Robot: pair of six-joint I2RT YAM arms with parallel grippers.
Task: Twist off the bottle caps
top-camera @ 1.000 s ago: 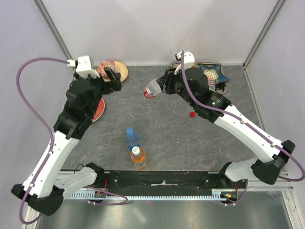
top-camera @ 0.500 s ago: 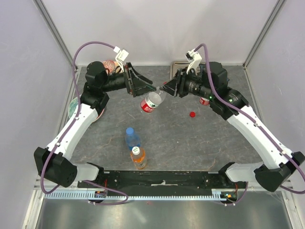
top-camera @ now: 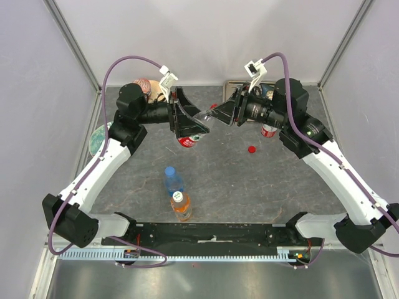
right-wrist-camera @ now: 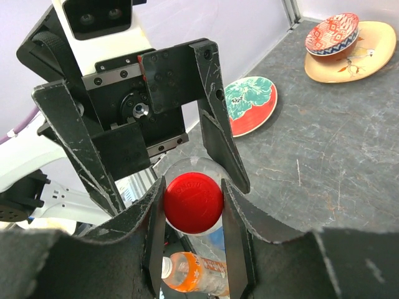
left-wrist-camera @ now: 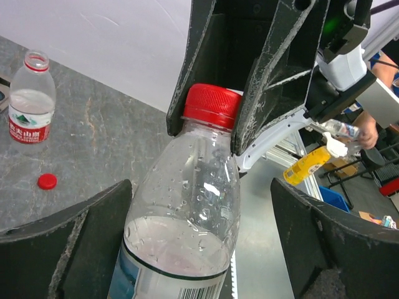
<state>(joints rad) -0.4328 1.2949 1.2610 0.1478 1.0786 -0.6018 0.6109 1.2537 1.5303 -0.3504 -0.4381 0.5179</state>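
One of the four caps is off by my reading; three are left to unscrew.

**Count, near to far**

1. Nearest my bases stands the small plastic bottle of orange liquid, with its white round plastic cap fitted.
2. Just behind it stands the blue-tinted small plastic bottle, with its blue round plastic cap fitted.
3. Farther out and to the right, the loose red round plastic cap lies on the grey stone-patterned table, apart from every bottle.
4. Above the table, between my two arms, hangs the clear plastic bottle with a red label, with its red ribbed screw cap fitted.
   - My right gripper pinches that cap from both sides.
   - My left gripper stands spread wide, one finger on each side of the bottle body and neither touching it.
   - I judge that the left jaws must close on the body before the cap can turn.
5. Beyond, on the right, the second clear red-labelled bottle stands upright with an open neck.

**Totals**

- Bottles: four.
- Caps: four (two red, one blue, one white).
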